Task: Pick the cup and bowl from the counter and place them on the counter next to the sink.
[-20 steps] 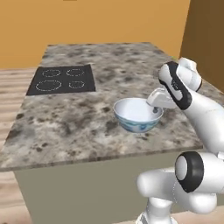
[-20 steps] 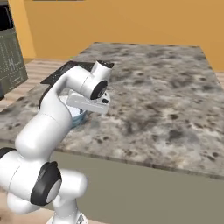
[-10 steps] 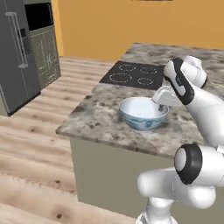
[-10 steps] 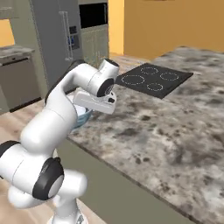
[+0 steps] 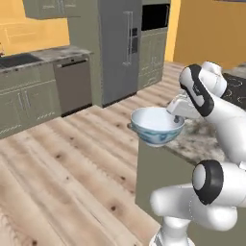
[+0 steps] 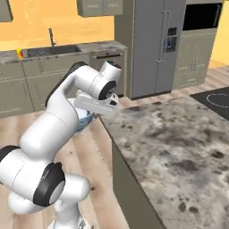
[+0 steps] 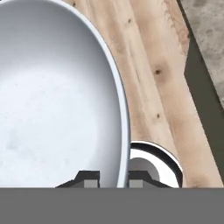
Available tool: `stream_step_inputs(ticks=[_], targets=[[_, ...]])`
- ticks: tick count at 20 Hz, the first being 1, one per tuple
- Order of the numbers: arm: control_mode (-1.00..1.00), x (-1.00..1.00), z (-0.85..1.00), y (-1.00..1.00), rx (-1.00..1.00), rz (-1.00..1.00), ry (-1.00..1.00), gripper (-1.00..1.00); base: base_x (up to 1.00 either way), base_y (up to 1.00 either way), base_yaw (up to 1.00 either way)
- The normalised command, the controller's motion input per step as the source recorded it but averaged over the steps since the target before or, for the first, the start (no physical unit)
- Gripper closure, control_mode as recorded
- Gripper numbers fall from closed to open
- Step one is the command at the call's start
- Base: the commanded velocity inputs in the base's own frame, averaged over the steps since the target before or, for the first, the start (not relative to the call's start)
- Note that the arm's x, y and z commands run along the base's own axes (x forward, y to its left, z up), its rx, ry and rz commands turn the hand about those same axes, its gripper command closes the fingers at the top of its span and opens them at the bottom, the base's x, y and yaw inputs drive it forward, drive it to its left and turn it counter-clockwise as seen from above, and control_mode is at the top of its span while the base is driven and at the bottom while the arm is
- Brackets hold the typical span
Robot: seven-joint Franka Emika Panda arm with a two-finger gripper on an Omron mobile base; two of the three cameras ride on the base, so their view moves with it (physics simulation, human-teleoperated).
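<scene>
Fingers (image 7: 112, 178) clamp the rim of one bowl (image 5: 157, 124) held over wood floor (image 5: 72, 168).

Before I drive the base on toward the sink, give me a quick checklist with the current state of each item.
1. Tool pinching the bowl rim, one fingertip on each side: ok.
2. Bowl level, opening up: ok.
3. Bowl lifted off the counter, carried over the wooden floor: ok.
4. Sink in sight, on the far cabinet run: ok.
5. Free counter space beside the sink: cannot tell, too far and small.
6. Cup location: cannot tell.
</scene>
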Motion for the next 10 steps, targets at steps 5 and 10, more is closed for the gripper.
stream_step_inputs(ticks=[5,10], targets=[[1.0,0.0,0.0,0.0,0.0,0.0,0.0,1.0,0.11,0.05,0.77],[1.0,0.0,0.0,0.0,0.0,0.0,0.0,1.0,0.84,-0.02,0.53]])
